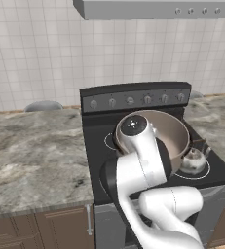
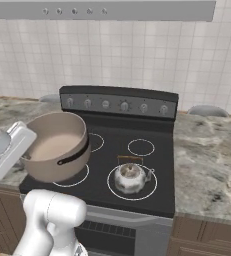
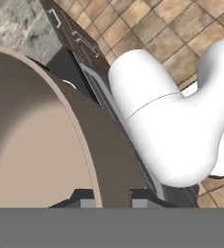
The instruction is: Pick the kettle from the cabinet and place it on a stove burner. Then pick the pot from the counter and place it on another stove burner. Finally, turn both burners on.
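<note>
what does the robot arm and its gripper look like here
The arm is glossy white, built of fat rounded tube segments with dark bands at the joints and a dark round cap on one joint end. No cables show. The hand block at the left edge of the right base view is white and boxy. The gripper has two small dark fingertips with lighter grey pads.

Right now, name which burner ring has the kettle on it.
The front-right ring: the kettle sits inside it, while the pot covers the left side.

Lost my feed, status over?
Gripper shut on pot rim. Pot over front-left burner, stove. Kettle on front-right burner, nothing between.
</note>
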